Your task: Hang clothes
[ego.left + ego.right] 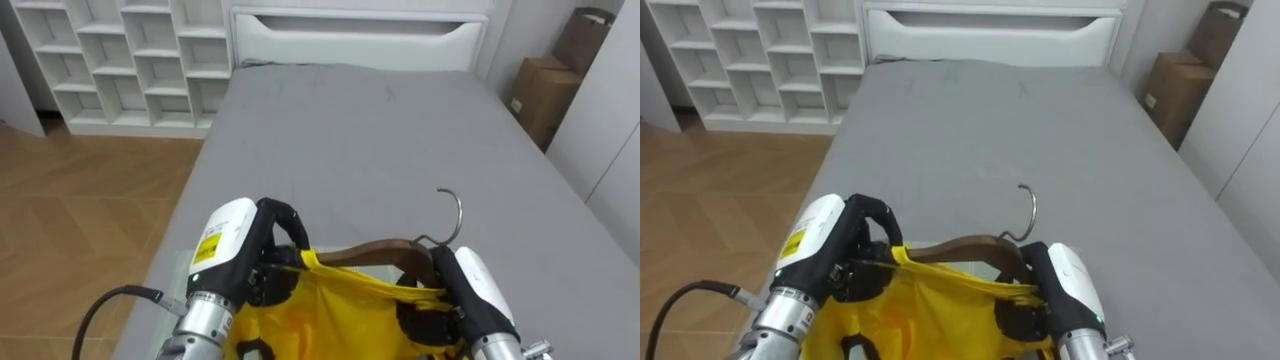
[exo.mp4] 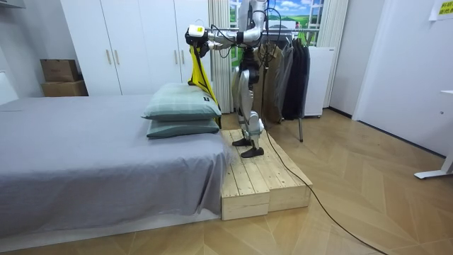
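White cubby shelf (image 1: 130,60) far left, grey bed (image 1: 370,130) ahead of us. Low in the eye views the left hand (image 1: 266,262) has its fingers curled round the left shoulder of the yellow garment (image 1: 320,310), where the cloth drapes over the left end of the wooden hanger (image 1: 365,250).

The hanger's long axis runs left to right between the two hands, roughly level. The garment is already on it and falls toward us below.

The metal hook (image 1: 455,215) rises from the hanger's middle, just beside the right hand and clearly nearer to it than to the left. It points up and away from us, toward the headboard.

The right hand (image 1: 440,300) has its fingers closed about the hanger's right arm, with cloth under them. Cardboard boxes (image 1: 545,95) far right.

In the room view, left to right: bed, stacked pillows (image 2: 180,106), and the garment held high over the bed end. The robot stands on a wooden platform (image 2: 262,180), facing the bed. The clothes rack (image 2: 287,67) with dark coats is behind it.

We judge that the coming move turns on this: the hook points away from the rack, so the body must turn before the hook can go over the rail. With the right hand closest to the hook, it likely guides.
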Robot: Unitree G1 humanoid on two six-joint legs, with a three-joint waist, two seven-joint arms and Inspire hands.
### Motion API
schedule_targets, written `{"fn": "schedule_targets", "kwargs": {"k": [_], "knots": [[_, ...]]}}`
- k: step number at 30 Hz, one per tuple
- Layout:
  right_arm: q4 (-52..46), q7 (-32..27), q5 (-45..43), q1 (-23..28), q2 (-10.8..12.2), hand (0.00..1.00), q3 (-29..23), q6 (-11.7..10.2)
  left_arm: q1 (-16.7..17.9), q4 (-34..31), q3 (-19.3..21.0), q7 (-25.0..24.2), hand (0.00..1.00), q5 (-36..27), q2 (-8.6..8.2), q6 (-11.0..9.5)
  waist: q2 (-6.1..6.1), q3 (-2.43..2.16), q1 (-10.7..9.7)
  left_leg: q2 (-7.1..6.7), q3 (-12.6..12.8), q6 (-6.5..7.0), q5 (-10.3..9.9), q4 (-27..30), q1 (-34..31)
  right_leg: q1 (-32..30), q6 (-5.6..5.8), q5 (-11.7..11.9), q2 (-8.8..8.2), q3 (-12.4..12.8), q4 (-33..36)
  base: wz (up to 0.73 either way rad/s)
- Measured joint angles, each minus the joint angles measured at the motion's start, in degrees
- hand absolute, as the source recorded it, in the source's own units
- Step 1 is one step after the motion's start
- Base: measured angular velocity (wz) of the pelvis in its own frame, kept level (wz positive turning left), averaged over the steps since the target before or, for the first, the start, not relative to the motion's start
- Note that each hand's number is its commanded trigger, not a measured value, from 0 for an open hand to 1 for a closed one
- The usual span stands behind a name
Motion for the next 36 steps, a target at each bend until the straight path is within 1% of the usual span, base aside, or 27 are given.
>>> {"fn": "schedule_targets", "kwargs": {"k": [12, 18, 22, 27, 28, 29, 30, 31, 36], "knots": [[0.19, -0.02, -0.67, 0.02, -0.01, 1.0, -0.16, -0.18, 0.0, 0.0, 0.02, -0.02, 1.0, -0.01, 0.0, 0.0, -0.09, 0.02, -0.31, 0.0, 0.0, 0.0, 0.0, -0.07, 0.3, 0.28, 0.0, 0.0, 0.0, 0.08, 0.0, 0.0], [1.89, -0.03, -0.63, -0.01, 0.0, 1.0, -0.49, -1.92, 0.04, 0.01, 0.0, -0.02, 1.0, -0.01, 0.04, 0.0, -0.28, 0.05, -0.49, 0.0, -0.05, 0.0, 0.0, -0.05, 0.31, 0.29, 0.0, 0.0, -0.04, 0.11, 0.0, 0.0], [2.37, 0.0, -0.46, 0.57, 0.0, 1.0, -0.46, -1.98, 1.66, 0.01, -0.02, -0.01, 1.0, -0.03, -0.08, -0.03, -0.36, 0.07, -0.62, 0.0, -0.05, 0.0, 0.0, -0.09, 0.58, 0.54, 0.01, -0.01, -0.04, 0.08, 0.0, 0.0], [2.43, 0.01, -0.48, 1.45, 0.2, 1.0, -0.42, -1.98, 2.81, 0.01, -0.03, 0.0, 1.0, -0.08, -0.13, -0.1, -0.37, 0.08, -0.65, 0.0, -0.14, 0.0, 0.0, -0.15, 0.58, 0.53, 0.01, -0.01, -0.01, 0.07, 0.0, 0.0], [2.42, 0.01, -0.48, 1.45, 0.2, 1.0, -0.43, -1.97, 2.92, 0.01, -0.03, 0.0, 0.85, -0.08, -0.18, -0.11, -0.38, 0.08, -0.65, 0.0, -0.14, 0.0, 0.0, -0.19, 0.58, 0.53, 0.01, -0.01, 0.0, 0.07, 0.0, 0.0], [2.42, 0.01, -0.51, 1.45, 0.2, 1.0, -0.43, -1.96, 2.97, 0.01, -0.02, 0.02, 0.36, -0.08, -0.18, -0.12, -0.37, 0.08, -0.65, 0.0, -0.15, 0.0, 0.0, -0.19, 0.58, 0.53, 0.01, -0.01, 0.01, 0.06, 0.0, 0.0], [2.45, 0.01, -0.83, 1.45, 0.2, 1.0, -0.43, -1.96, 3.09, 0.01, -0.02, 0.05, 0.12, -0.08, -0.24, -0.13, -0.32, 0.1, -0.66, 0.0, -0.16, 0.0, 0.0, -0.19, 0.58, 0.53, 0.01, -0.01, 0.01, 0.06, 0.0, 0.0], [2.54, 0.0, -1.33, 1.45, 0.2, 1.0, -0.43, -1.96, 3.29, 0.01, -0.02, 0.06, 0.0, -0.08, -0.36, -0.13, -0.26, 0.12, -0.66, 0.0, -0.17, 0.0, 0.0, -0.18, 0.57, 0.53, 0.01, -0.01, 0.02, 0.06, 0.0, 0.0], [3.49, 0.35, -4.16, 1.49, 0.39, 1.0, -0.43, -1.64, 4.06, 0.01, 0.09, 0.16, 0.0, -0.31, -1.02, -0.21, -0.1, 0.16, -0.57, 0.0, 0.0, 0.0, 0.0, -0.2, 0.61, 0.56, 0.01, -0.01, 0.04, 0.15, 0.0, 0.0]]}}
